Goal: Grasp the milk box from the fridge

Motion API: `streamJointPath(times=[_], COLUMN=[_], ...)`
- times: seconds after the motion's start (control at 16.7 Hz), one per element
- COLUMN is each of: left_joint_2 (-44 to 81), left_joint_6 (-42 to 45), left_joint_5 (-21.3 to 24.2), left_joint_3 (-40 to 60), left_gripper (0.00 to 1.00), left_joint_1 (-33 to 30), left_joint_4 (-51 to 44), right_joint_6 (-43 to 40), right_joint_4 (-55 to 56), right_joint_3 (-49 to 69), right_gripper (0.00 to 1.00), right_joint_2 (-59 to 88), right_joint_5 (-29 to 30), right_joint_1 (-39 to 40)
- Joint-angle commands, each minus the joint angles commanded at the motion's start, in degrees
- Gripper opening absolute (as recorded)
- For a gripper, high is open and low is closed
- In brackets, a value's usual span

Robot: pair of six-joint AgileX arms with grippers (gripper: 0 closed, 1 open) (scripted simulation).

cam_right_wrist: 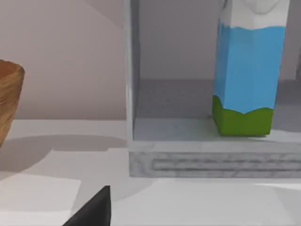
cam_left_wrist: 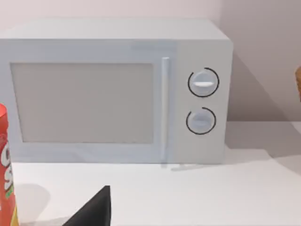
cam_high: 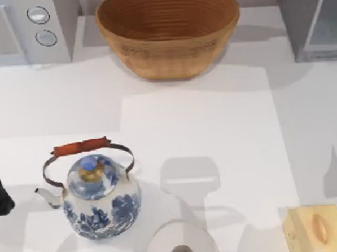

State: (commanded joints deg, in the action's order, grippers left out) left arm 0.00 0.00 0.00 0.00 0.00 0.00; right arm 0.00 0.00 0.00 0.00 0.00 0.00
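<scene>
Right wrist view is catching the milk box (cam_right_wrist: 247,75) standing upright inside the open fridge (cam_right_wrist: 141,141), well ahead of the right gripper, finger spread impossible to tell.

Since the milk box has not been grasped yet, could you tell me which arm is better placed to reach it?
Right, probably. The right wrist view faces the open fridge with the milk box upright on its shelf, and the fridge stands at the table's far right. The left wrist view faces the microwave instead.
</scene>
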Motion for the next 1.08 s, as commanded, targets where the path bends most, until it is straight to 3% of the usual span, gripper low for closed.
streamJointPath(times=[0.18, 0.42, 0.66, 1.08], left_joint_2=[0.0, 0.0, 0.0, 0.0], left_joint_6=[0.0, 0.0, 0.0, 0.0], left_joint_5=[0.0, 0.0, 0.0, 0.0], left_joint_3=[0.0, 0.0, 0.0, 0.0], left_gripper=[1.0, 1.0, 1.0, 1.0], left_joint_1=[0.0, 0.0, 0.0, 0.0], left_joint_4=[0.0, 0.0, 0.0, 0.0], right_joint_6=[-0.1, -1.5, -2.9, -2.2], right_joint_4=[0.6, 9.0, 25.4, 60.7], right_joint_3=[0.4, 4.4, 8.5, 10.2], right_gripper=[1.0, 1.0, 1.0, 1.0], right_joint_2=[0.4, 7.0, 23.1, 66.0], right_joint_5=[-0.4, -5.4, -13.1, -24.8], right_joint_1=[-0.3, -4.9, -12.2, -25.5])
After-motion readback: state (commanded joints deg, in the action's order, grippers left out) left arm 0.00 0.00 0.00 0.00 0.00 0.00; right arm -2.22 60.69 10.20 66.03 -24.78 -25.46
